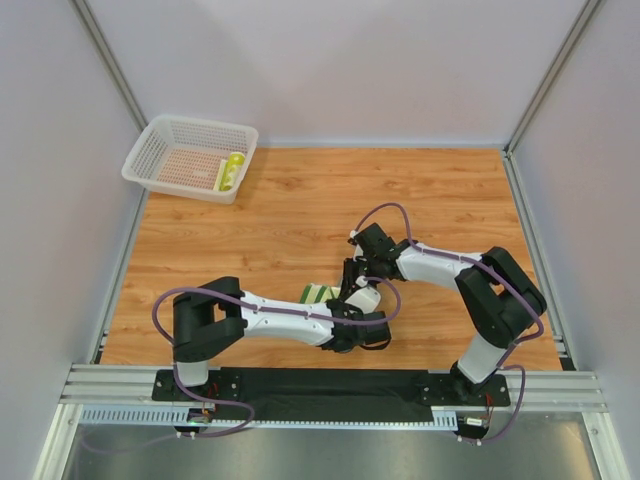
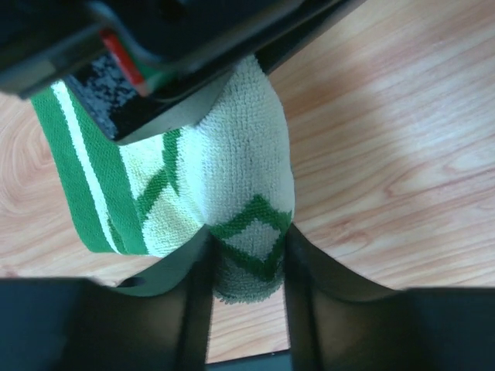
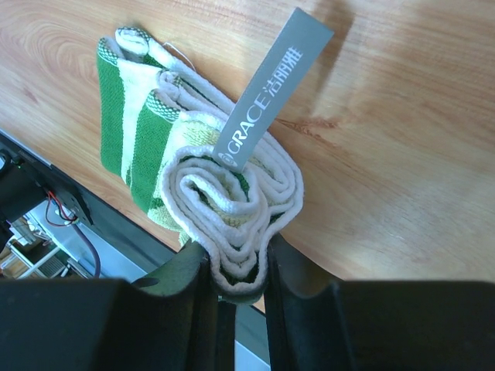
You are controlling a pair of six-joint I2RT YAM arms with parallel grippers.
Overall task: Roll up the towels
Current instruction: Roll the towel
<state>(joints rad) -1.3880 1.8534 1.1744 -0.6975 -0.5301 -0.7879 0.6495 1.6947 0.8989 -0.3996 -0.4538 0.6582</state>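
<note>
A cream towel with green stripes and diamond pattern [image 1: 318,294] lies rolled near the table's front middle. My left gripper [image 1: 352,312] is shut on one end of it [image 2: 247,247]. My right gripper [image 1: 357,285] is shut on the coiled end of the roll [image 3: 232,224], where a grey label [image 3: 271,89] sticks up. A rolled yellow-green towel [image 1: 232,170] lies in the white mesh basket [image 1: 160,145] at the back left.
The wooden table [image 1: 300,210] is walled on three sides. The black base rail [image 1: 330,385] runs along the near edge, close behind both grippers. The basket stands in the far left corner.
</note>
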